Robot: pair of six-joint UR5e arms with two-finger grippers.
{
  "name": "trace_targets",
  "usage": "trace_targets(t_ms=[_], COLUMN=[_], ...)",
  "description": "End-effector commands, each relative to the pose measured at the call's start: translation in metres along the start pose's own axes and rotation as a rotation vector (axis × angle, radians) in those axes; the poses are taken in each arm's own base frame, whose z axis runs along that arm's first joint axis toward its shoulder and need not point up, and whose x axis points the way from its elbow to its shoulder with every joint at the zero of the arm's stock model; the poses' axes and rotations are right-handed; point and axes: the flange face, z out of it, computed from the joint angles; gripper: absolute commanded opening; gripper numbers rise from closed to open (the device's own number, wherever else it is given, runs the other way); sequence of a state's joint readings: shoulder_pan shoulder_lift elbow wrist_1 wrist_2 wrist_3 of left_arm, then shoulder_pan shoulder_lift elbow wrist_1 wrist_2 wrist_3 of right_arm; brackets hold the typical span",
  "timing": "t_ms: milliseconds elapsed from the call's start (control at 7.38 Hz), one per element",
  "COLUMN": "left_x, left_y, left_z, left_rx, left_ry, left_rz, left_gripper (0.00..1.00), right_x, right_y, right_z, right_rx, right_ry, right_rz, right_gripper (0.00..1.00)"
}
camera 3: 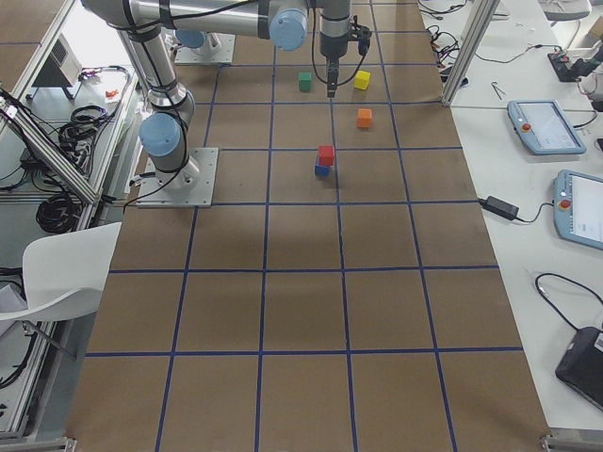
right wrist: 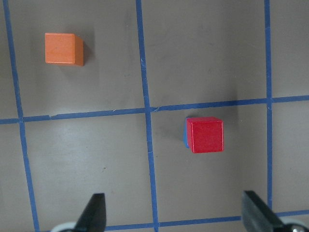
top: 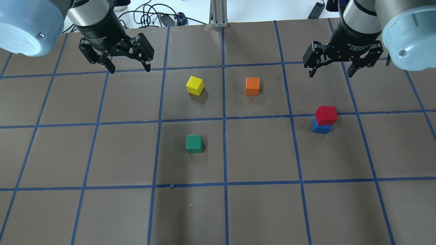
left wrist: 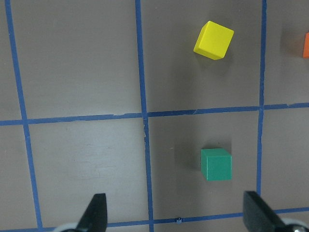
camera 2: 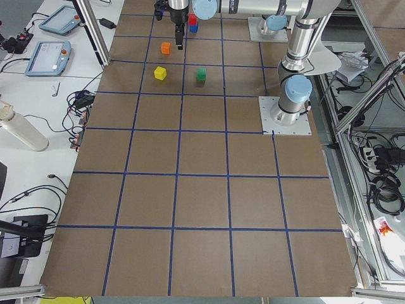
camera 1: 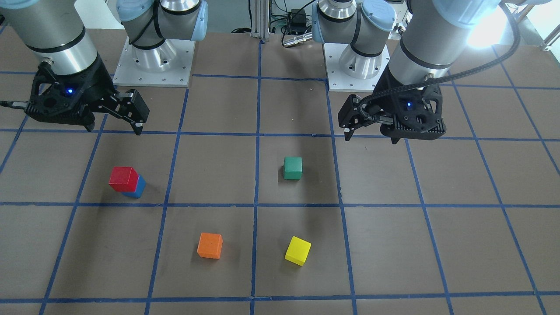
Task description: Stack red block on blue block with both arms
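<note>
The red block [top: 326, 115] sits on top of the blue block [top: 322, 128], slightly offset, on the table's right half. The stack also shows in the front view, red [camera 1: 123, 178] over blue [camera 1: 137, 190], and in the right wrist view, where the red block [right wrist: 207, 135] covers all but a sliver of the blue block [right wrist: 185, 135]. My right gripper [top: 330, 75] is open and empty, raised above the table beyond the stack; it also shows in the front view [camera 1: 115, 130]. My left gripper [top: 130, 70] is open and empty at the far left; it also shows in the front view [camera 1: 370, 139].
A green cube [top: 194, 143], a yellow cube [top: 195, 85] and an orange cube [top: 252, 86] lie apart near the table's middle. The arm bases [camera 1: 155, 65] stand at the robot's edge. Blue tape lines grid the brown table.
</note>
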State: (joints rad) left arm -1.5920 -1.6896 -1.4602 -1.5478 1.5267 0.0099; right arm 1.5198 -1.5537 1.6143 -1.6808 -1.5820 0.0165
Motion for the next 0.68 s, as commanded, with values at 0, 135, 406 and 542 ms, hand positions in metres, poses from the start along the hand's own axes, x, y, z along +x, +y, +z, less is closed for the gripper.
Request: trace_targets(t_ms=[0, 135, 406, 542], left_x=[0.0018, -0.0003, 0.0005, 0.0005], left_y=[0.0005, 0.0009, 0.0004, 0.0004], left_z=[-0.0021, -0.0031, -0.0005, -0.0005], left_rx=[0.012, 0.015, 0.009, 0.009], left_ry=[-0.018, -0.039, -0.038, -0.038], left_rz=[0.006, 0.012, 0.014, 0.015], left_gripper=[1.00, 1.00, 1.00, 1.00], right_x=[0.0001, -0.0011, -0.0003, -0.0003], right_y=[0.0011, 0.0007, -0.0035, -0.0029], right_z=[-0.0008, -0.0007, 0.0002, 0.0008], right_rx=[-0.002, -0.002, -0.008, -0.015], right_ry=[-0.012, -0.017, -0.015, -0.015], right_rz=[0.006, 0.020, 0.026, 0.026], right_gripper=[1.00, 1.00, 1.00, 1.00])
